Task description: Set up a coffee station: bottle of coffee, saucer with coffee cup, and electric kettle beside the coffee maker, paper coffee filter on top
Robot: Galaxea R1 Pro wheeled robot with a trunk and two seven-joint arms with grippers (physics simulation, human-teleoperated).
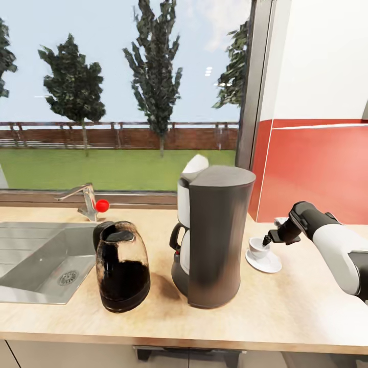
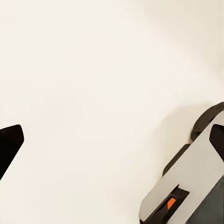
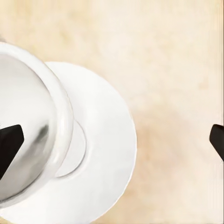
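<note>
1. Head view: kitchen countertop (image 1: pixel 286 306), light wood grain, stretching under a wide window (image 1: pixel 122 92) with trees and lawn beyond; red wall panel (image 1: pixel 317 168) at the right.
2. Inset grey steel sink (image 1: pixel 30 255) at the left of the worktop, faucet (image 1: pixel 84 197) with a red knob (image 1: pixel 102 205) behind it.
3. Coffee maker (image 1: pixel 217 235), tall and dark grey, upright near the middle of the counter, carafe handle facing the sink side.
4. Paper coffee filter (image 1: pixel 197 163), a white rounded tip poking up at the back edge of the machine's lid.
5. Electric kettle (image 1: pixel 121 268), rounded clear glass, dark in its lower half, black lid, just beside the coffee maker on the sink side, close to the basin's corner.
6. Right arm (image 1: pixel 337 250), white and black, reaching in from the right; right gripper (image 1: pixel 267 240) directly over the cup.
7. Saucer (image 1: pixel 263 261) (image 3: pixel 107 149), small and white, on the counter to the right of the coffee maker, near it but apart.
8. Coffee cup (image 1: pixel 257 247) (image 3: pixel 28 126), white, seated on the saucer.
9. Right wrist view: dark fingertips (image 3: pixel 9 142) spread wide apart, one over the cup's bowl, the other over bare counter beyond the saucer; nothing gripped.
10. Left wrist view: plain pale surface, a grey-and-black robot part (image 2: pixel 196 186) with an orange mark at one side; left gripper's (image 2: pixel 116 144) tips far apart at opposite edges, holding nothing.
</note>
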